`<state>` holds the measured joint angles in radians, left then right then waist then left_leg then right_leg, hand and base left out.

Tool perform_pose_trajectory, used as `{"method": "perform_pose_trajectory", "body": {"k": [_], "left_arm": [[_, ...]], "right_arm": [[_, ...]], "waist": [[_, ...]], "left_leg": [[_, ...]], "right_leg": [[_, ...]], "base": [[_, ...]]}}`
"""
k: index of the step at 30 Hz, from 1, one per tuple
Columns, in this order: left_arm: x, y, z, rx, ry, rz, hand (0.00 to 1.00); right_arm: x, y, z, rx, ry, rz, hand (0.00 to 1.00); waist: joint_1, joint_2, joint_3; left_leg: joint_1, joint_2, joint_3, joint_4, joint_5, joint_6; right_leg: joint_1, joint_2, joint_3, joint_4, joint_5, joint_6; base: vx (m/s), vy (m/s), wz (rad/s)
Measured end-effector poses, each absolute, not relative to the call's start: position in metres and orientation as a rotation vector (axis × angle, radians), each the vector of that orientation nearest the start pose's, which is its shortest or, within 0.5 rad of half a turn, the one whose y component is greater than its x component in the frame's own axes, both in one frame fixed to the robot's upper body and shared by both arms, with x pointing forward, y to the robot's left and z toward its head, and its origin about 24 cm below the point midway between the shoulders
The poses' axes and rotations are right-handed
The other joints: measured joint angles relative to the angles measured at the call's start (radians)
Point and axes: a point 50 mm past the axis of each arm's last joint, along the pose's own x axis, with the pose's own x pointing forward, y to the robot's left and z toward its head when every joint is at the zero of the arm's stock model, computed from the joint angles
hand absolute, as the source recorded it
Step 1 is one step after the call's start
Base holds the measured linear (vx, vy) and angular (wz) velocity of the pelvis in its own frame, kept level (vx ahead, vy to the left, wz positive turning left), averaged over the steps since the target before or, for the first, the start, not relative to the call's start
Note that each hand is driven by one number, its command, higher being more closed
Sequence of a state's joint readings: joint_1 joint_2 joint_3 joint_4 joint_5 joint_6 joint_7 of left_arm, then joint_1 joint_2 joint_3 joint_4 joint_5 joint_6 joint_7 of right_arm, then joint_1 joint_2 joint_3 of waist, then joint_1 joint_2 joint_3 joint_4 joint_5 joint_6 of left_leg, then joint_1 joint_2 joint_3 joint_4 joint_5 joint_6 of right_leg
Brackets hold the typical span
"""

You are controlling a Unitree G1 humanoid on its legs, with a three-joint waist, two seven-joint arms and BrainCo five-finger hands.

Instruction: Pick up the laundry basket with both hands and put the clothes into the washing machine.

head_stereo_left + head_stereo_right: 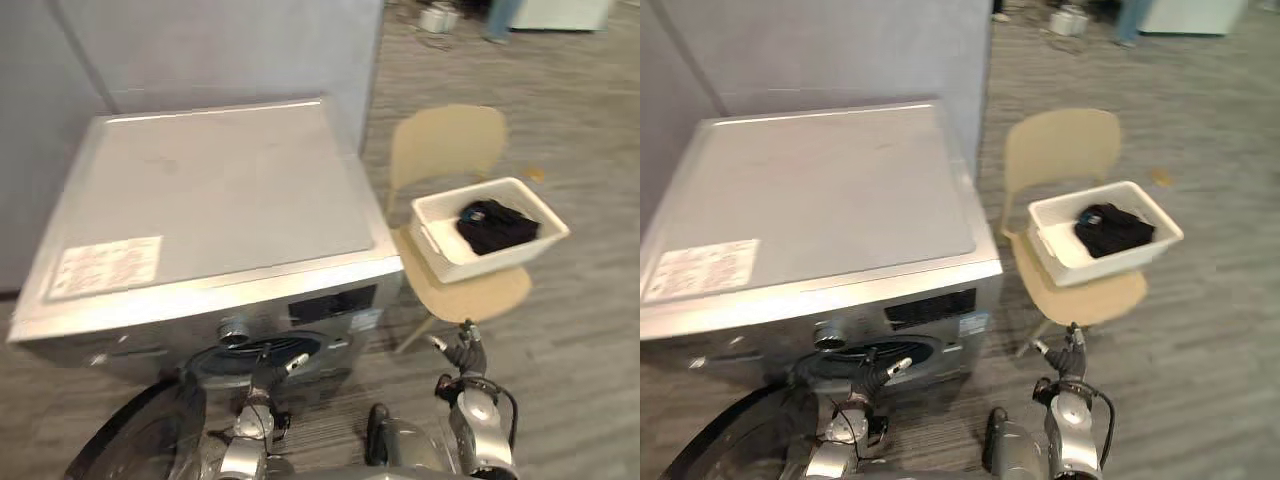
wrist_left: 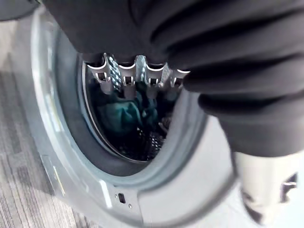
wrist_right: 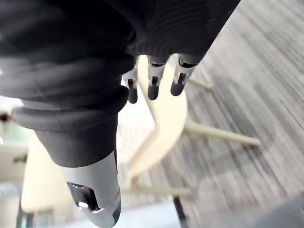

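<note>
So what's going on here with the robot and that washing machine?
A humanoid robot stands in front of a silver washing machine whose door hangs open. Its left hand is open near the drum opening, where some teal cloth lies inside. Its right hand is open too, holding nothing, low by a beige chair. A white laundry basket with a dark garment in it sits on that chair, not yet picked up.

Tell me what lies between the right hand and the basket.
The chair seat lies between the right hand and the basket; left eye view shows it.
</note>
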<state>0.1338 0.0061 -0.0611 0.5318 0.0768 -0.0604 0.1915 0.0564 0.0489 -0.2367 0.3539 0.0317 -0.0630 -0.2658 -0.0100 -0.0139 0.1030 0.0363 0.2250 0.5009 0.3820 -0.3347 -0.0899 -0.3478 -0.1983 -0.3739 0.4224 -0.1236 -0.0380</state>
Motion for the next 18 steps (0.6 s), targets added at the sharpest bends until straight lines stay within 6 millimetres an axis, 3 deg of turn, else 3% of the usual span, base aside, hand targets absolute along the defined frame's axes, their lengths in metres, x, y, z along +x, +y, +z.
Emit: {"method": "perform_pose_trajectory", "body": {"k": [1,2,3,5,6,8,9,10,11,13,14,16,18], "left_arm": [[0.173,0.157,-0.096,0.147,0.599,0.136,0.00],[0.172,0.161,-0.098,0.160,0.609,0.137,0.00],[0.169,0.165,-0.102,0.141,0.641,0.157,0.00],[0.166,0.165,-0.106,0.128,0.665,0.167,0.00],[0.169,0.163,-0.108,0.140,0.673,0.162,0.00],[0.178,0.160,-0.107,0.155,0.667,0.148,0.00],[0.182,0.159,-0.107,0.180,0.665,0.128,0.00],[0.180,0.160,-0.110,0.204,0.679,0.124,0.00],[0.178,0.160,-0.111,0.208,0.686,0.124,0.00],[0.174,0.166,-0.115,0.228,0.708,0.156,0.00],[0.173,0.176,-0.115,0.232,0.718,0.193,0.00],[0.163,0.194,-0.117,0.234,0.742,0.277,0.00],[0.146,0.212,-0.122,0.198,0.797,0.386,0.00]], "right_arm": [[0.211,-0.209,-0.045,0.068,0.346,-0.539,0.00],[0.212,-0.215,-0.039,0.073,0.315,-0.577,0.00],[0.214,-0.225,-0.025,0.076,0.247,-0.646,0.00],[0.214,-0.235,-0.008,0.077,0.167,-0.718,0.00],[0.212,-0.246,0.012,0.077,0.077,-0.792,0.00],[0.208,-0.254,0.033,0.077,-0.033,-0.866,0.00],[0.203,-0.262,0.047,0.064,-0.107,-0.920,0.00],[0.202,-0.263,0.059,0.040,-0.159,-0.946,0.00],[0.201,-0.263,0.066,0.036,-0.192,-0.948,0.00],[0.209,-0.256,0.091,0.028,-0.312,-0.922,0.00],[0.217,-0.247,0.101,0.044,-0.372,-0.894,0.00],[0.228,-0.232,0.111,0.053,-0.411,-0.836,0.00],[0.231,-0.219,0.122,0.052,-0.471,-0.774,0.00]], "waist": [[-0.002,-0.001,-0.001],[-0.004,0.000,0.000],[-0.008,0.022,0.000],[-0.013,0.033,0.000],[-0.029,0.034,0.000],[-0.036,0.031,0.000],[-0.053,0.010,-0.001],[-0.062,-0.013,-0.007],[-0.060,-0.014,-0.013],[-0.048,0.014,-0.025],[-0.032,0.025,-0.029],[-0.010,0.020,-0.027],[0.029,0.008,-0.017]], "left_leg": [[0.005,0.003,0.001,0.010,0.000,0.000],[0.008,0.008,-0.009,0.026,-0.001,-0.002],[0.007,0.026,-0.039,0.047,-0.002,-0.004],[0.014,0.045,-0.053,0.042,-0.001,-0.005],[0.013,0.059,-0.068,0.032,0.000,-0.009],[0.008,0.064,-0.063,0.008,-0.006,-0.022],[0.010,0.047,-0.070,0.001,-0.021,-0.045],[0.016,0.039,-0.091,0.014,-0.024,-0.058],[0.016,0.043,-0.099,0.021,-0.027,-0.068],[0.019,0.085,-0.095,0.022,-0.021,-0.098],[0.018,0.127,-0.086,0.041,-0.003,-0.117],[-0.036,0.210,-0.107,0.229,0.040,-0.044],[-0.203,0.314,-0.192,0.586,0.267,0.348]], "right_leg": [[0.006,-0.010,-0.030,-0.001,0.006,-0.006],[0.020,-0.011,-0.065,-0.012,0.060,-0.030],[0.039,0.029,-0.061,-0.038,0.095,-0.030],[0.045,0.055,-0.047,-0.055,0.109,-0.024],[0.040,0.075,-0.020,-0.070,0.123,0.002],[0.014,0.069,0.024,-0.013,0.074,0.019],[-0.021,0.020,0.077,0.138,-0.012,0.053],[-0.025,0.009,0.127,0.187,-0.070,0.107],[-0.020,0.020,0.129,0.190,-0.093,0.091],[-0.024,0.079,0.129,0.168,-0.120,0.084],[-0.021,0.115,0.124,0.147,-0.136,0.063],[0.009,0.187,0.135,0.114,-0.116,0.007],[0.113,0.274,0.176,0.022,-0.090,-0.036]], "base": [[0.10,-0.098,-0.83],[0.13,-0.125,-0.66],[0.11,-0.113,-0.59],[0.05,-0.085,-0.39],[0.00,-0.066,-0.13],[-0.02,-0.042,0.28],[0.00,-0.131,0.68],[0.01,-0.172,0.63],[0.05,-0.242,0.15],[0.07,-0.221,-0.36],[0.09,-0.250,-0.78],[0.13,-0.352,-0.83],[0.15,-0.319,-0.74]]}}
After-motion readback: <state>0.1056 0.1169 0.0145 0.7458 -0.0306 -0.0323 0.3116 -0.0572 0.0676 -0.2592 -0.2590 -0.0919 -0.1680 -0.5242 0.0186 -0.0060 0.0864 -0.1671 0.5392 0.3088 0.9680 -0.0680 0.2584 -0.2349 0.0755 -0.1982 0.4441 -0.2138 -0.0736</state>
